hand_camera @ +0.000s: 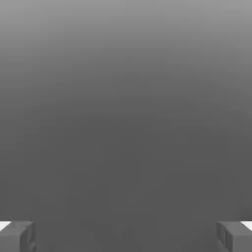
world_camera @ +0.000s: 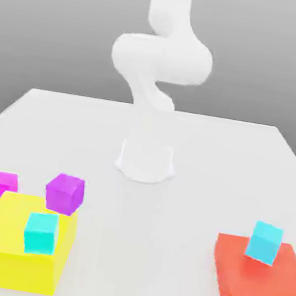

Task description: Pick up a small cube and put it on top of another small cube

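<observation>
The small cube [world_camera: 3, 185], bright magenta-pink, rests on the white table [world_camera: 198, 145] at the exterior view's left, just behind the yellow block. In the hand view my gripper [hand_camera: 126, 236] is open, its two grey fingertips [hand_camera: 18, 236] far apart with nothing between them, facing a plain grey background. The white arm [world_camera: 161, 58] rises from its round base [world_camera: 146, 162] at the table's middle and leaves the picture at the top.
A larger purple cube [world_camera: 64, 193] sits at the back of the yellow block [world_camera: 17, 244], and a cyan cube [world_camera: 40, 233] sits on it. On the exterior view's right, a red block [world_camera: 257, 282] carries another cyan cube [world_camera: 264, 242].
</observation>
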Available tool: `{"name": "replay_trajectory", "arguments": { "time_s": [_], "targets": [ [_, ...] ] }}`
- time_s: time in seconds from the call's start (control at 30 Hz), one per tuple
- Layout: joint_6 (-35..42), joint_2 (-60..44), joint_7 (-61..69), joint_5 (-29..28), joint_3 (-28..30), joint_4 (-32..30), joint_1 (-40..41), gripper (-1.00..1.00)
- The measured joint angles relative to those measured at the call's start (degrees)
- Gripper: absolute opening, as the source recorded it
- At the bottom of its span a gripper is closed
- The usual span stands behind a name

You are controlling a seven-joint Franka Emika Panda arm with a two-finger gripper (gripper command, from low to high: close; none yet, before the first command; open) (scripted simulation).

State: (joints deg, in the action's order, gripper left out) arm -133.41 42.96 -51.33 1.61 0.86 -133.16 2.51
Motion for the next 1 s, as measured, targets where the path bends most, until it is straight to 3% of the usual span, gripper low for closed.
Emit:
{"name": "replay_trajectory", "arguments": {
  "time_s": [0.63, 1.0],
  "targets": [
    [-12.1, -22.3, -43.8, 9.6, 3.3, -10.4, 19.7, 0.00],
    [-19.5, -34.7, -72.5, 10.2, 5.2, -16.5, 30.2, 0.00]
  ]
}}
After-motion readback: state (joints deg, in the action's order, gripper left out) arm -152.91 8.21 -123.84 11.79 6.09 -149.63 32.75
